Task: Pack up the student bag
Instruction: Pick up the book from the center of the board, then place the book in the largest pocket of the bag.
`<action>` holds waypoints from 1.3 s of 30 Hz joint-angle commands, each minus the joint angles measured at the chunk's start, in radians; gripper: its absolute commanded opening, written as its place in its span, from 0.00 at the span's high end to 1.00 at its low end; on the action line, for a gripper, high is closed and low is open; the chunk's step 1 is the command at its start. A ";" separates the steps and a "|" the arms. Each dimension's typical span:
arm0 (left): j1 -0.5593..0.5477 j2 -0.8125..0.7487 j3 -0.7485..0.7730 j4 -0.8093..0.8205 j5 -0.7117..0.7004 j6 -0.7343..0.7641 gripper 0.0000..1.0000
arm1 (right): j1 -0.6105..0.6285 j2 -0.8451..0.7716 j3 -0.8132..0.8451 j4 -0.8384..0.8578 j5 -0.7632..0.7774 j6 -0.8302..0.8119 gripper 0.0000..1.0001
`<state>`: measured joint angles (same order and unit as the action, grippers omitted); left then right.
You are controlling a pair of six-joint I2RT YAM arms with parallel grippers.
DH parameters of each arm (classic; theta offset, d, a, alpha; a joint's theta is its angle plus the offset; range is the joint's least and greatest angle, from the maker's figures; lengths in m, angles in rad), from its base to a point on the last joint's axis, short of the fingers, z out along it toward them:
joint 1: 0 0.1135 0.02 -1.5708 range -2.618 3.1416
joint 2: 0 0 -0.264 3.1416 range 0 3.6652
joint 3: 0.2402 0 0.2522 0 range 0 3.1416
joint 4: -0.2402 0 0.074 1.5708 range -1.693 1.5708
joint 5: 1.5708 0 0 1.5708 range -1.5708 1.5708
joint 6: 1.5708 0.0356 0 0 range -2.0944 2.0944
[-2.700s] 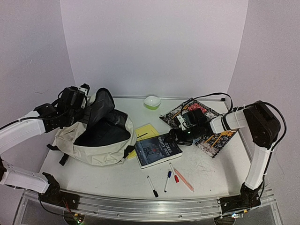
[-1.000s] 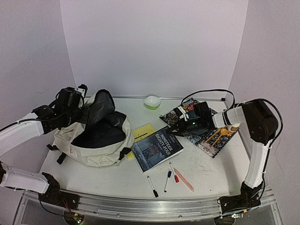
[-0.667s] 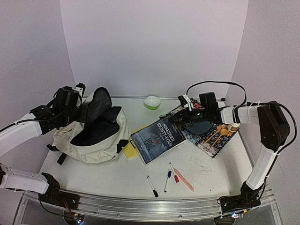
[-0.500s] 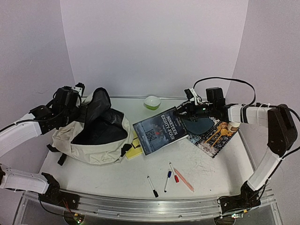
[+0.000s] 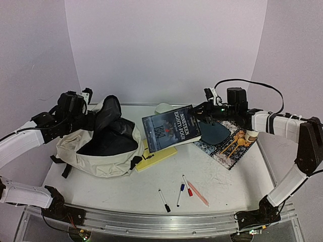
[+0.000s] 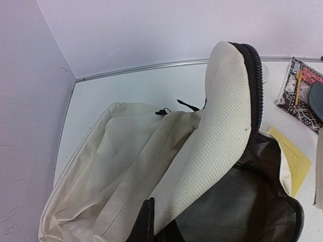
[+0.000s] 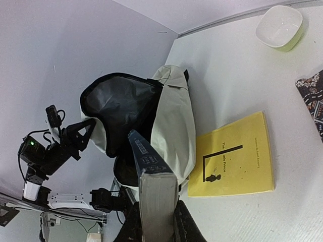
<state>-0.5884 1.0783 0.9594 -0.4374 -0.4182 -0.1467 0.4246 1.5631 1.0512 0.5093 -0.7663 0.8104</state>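
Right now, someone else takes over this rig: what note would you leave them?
Grip: left jaws shut on the flap of the student bag, holding its mouth open; right jaws shut on the dark book, held tilted in the air just right of the bag.
On the table: yellow booklet, patterned placemat, four pens.
Done: bag open, book picked up; nothing seen inside the bag.
Left: book into the bag, then probably the rest.

Book (image 5: 171, 129) aloft in right tool (image 5: 198, 112), student bag (image 5: 101, 164) — seemingly unzipped — nearby
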 commanded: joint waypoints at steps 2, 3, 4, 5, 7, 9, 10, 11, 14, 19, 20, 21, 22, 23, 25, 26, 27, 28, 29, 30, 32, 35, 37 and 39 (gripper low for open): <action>0.002 -0.020 0.109 0.085 0.123 -0.062 1.00 | 0.107 -0.005 0.078 0.163 0.046 0.180 1.00; 0.002 -0.020 0.114 0.085 0.152 -0.071 1.00 | 0.121 0.006 0.082 0.181 0.057 0.204 1.00; 0.002 -0.019 0.119 0.085 0.171 -0.078 1.00 | 0.132 0.019 0.086 0.203 0.066 0.230 1.00; 0.002 -0.016 0.125 0.085 0.189 -0.080 1.00 | 0.142 0.032 0.089 0.228 0.072 0.259 1.00; 0.002 -0.014 0.130 0.085 0.215 -0.086 1.00 | 0.162 0.059 0.095 0.296 0.084 0.316 1.00; 0.002 -0.013 0.128 0.085 0.232 -0.088 1.00 | 0.179 0.079 0.108 0.332 0.092 0.359 1.00; 0.002 -0.013 0.126 0.085 0.236 -0.089 1.00 | 0.183 0.087 0.114 0.345 0.095 0.378 1.00; 0.002 -0.012 0.120 0.084 0.235 -0.090 1.00 | 0.186 0.091 0.118 0.362 0.096 0.395 1.00; 0.002 -0.006 0.107 0.085 0.223 -0.101 1.00 | 0.187 0.086 0.121 0.374 0.120 0.418 1.00; 0.002 0.015 0.095 0.085 0.146 -0.122 1.00 | 0.187 0.072 0.110 0.381 0.159 0.453 1.00; 0.002 0.023 0.097 0.085 0.132 -0.132 1.00 | 0.187 0.071 0.113 0.377 0.166 0.456 1.00; 0.002 0.027 0.097 0.085 0.131 -0.142 1.00 | 0.188 0.074 0.112 0.374 0.175 0.462 1.00; 0.002 0.029 0.097 0.086 0.136 -0.151 1.00 | 0.189 0.078 0.110 0.373 0.183 0.469 1.00; 0.002 0.032 0.100 0.087 0.142 -0.162 1.00 | 0.191 0.083 0.105 0.373 0.191 0.480 1.00; 0.002 0.037 0.108 0.088 0.148 -0.189 1.00 | 0.202 0.092 0.099 0.360 0.215 0.483 1.00; 0.002 0.038 0.112 0.089 0.151 -0.204 1.00 | 0.210 0.097 0.099 0.346 0.229 0.481 1.00; 0.002 0.039 0.116 0.090 0.154 -0.218 1.00 | 0.219 0.104 0.098 0.338 0.243 0.482 1.00; 0.002 0.038 0.119 0.091 0.157 -0.232 1.00 | 0.227 0.112 0.095 0.333 0.255 0.485 1.00; 0.002 0.037 0.122 0.093 0.161 -0.247 1.00 | 0.232 0.121 0.092 0.330 0.268 0.491 1.00; 0.002 0.035 0.122 0.098 0.165 -0.261 1.00 | 0.238 0.128 0.092 0.325 0.276 0.496 1.00; 0.002 0.026 0.126 0.106 0.167 -0.289 1.00 | 0.247 0.149 0.095 0.309 0.292 0.504 1.00; 0.002 0.013 0.134 0.121 0.169 -0.331 1.00 | 0.263 0.170 0.102 0.285 0.320 0.503 1.00; 0.003 0.003 0.137 0.139 0.175 -0.356 1.00 | 0.271 0.180 0.104 0.269 0.334 0.501 1.00; 0.003 -0.006 0.140 0.159 0.167 -0.376 1.00 | 0.274 0.185 0.103 0.262 0.341 0.500 1.00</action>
<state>-0.5878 1.1228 1.0142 -0.4286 -0.2445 -0.4447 0.6867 1.7572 1.0931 0.6909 -0.4435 1.2794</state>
